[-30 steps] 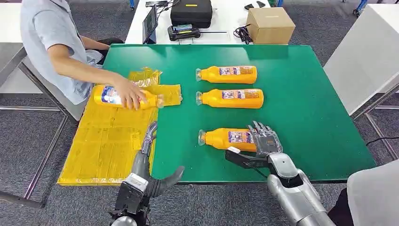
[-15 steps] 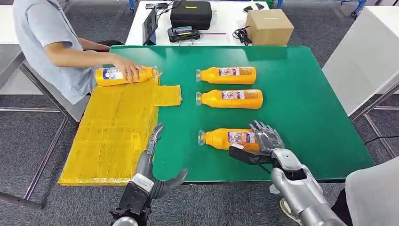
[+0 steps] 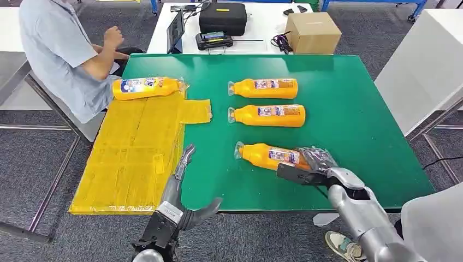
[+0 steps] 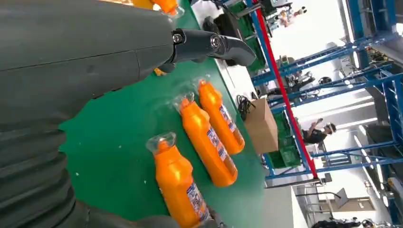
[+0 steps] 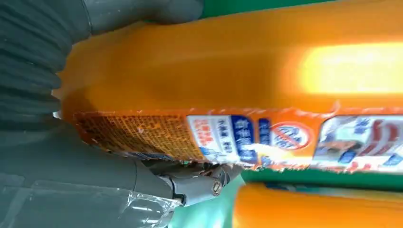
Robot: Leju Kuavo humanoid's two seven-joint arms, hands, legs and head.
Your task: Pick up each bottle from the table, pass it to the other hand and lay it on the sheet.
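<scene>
Since a second ago, the person (image 3: 60, 49) at the far left has let go of the bottle on the sheet (image 3: 146, 87) and pulled the arm back to the chest; that bottle now lies at the far end of the yellow sheet (image 3: 125, 158). My right hand (image 3: 314, 164) has closed around the base of the near bottle (image 3: 267, 155), which has tilted, its base end swung toward me and its neck pointing away to the left.

The right hand's fingers wrap the bottle's bottom end, thumb on the near side; the right wrist view shows the orange body (image 5: 228, 76) pressed against the palm, label up close. I cannot tell whether the bottle is off the table. The left hand (image 3: 183, 183) holds nothing, fingers straight and spread, thumb out to the side, hovering at the table's near edge beside the sheet.

Two more bottles lie side by side farther up the green table (image 3: 355, 109): the middle bottle (image 3: 267, 115) and the far bottle (image 3: 264, 87), necks to the left. The left wrist view shows all three (image 4: 209, 142) in a row.

Beyond the green table stands a white table (image 3: 262, 22) with a black case (image 3: 221, 15), a cardboard box (image 3: 312, 31) and a laptop (image 3: 176, 28). The floor is grey carpet (image 3: 33, 164).
</scene>
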